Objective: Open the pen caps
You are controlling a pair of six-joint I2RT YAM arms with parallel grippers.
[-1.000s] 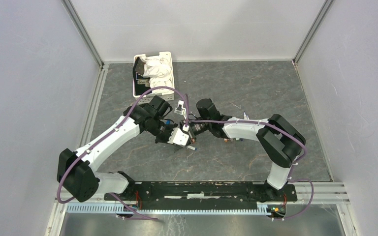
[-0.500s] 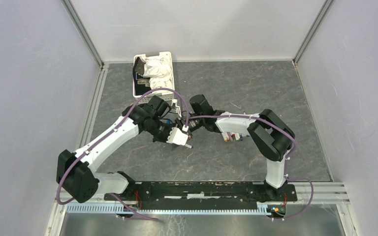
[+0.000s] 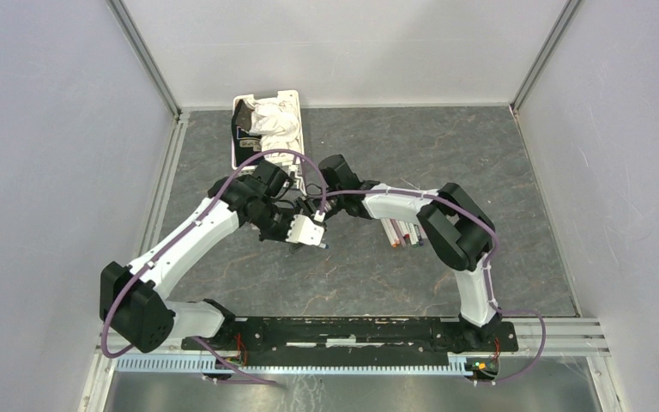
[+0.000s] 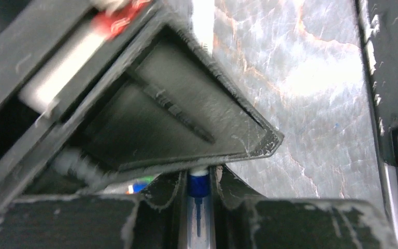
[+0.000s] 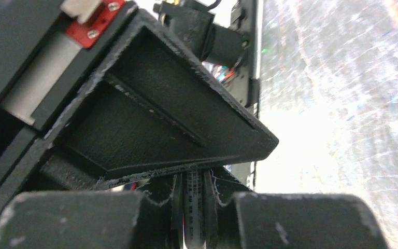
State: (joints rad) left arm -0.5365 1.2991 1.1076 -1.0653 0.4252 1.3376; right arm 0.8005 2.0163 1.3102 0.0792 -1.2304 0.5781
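My left claw (image 4: 199,177) is pressed together on a pen (image 4: 199,188). In its wrist camera I see a blue collar wedged between the two pads, with a pale barrel carrying a thin blue mark running down toward the lens. The pen sits right in the pinch, in line with the claw's length. The marbled grey surface (image 4: 300,104) lies beyond the fingertips.

My right claw (image 5: 193,179) is also clamped shut, on a dark narrow piece (image 5: 193,199) with small pale markings. I cannot tell from this view whether it is a cap or part of a barrel. It lies in the slot between the pads just as the pen does in the other claw.

From the overhead camera both arms reach inward, and the two claws meet tip to tip a little left of the surface's middle, just in front of the white basket (image 3: 296,129). The held pen shows only as a small blue tip there. A crumpled white cloth (image 3: 270,116) lies in the basket.

The loose pens (image 3: 399,232) lie in a tight bunch on the surface beside the right forearm, to the right of both claws and apart from them. Their coloured ends point toward the arm bases. At this size I cannot separate single caps from them.
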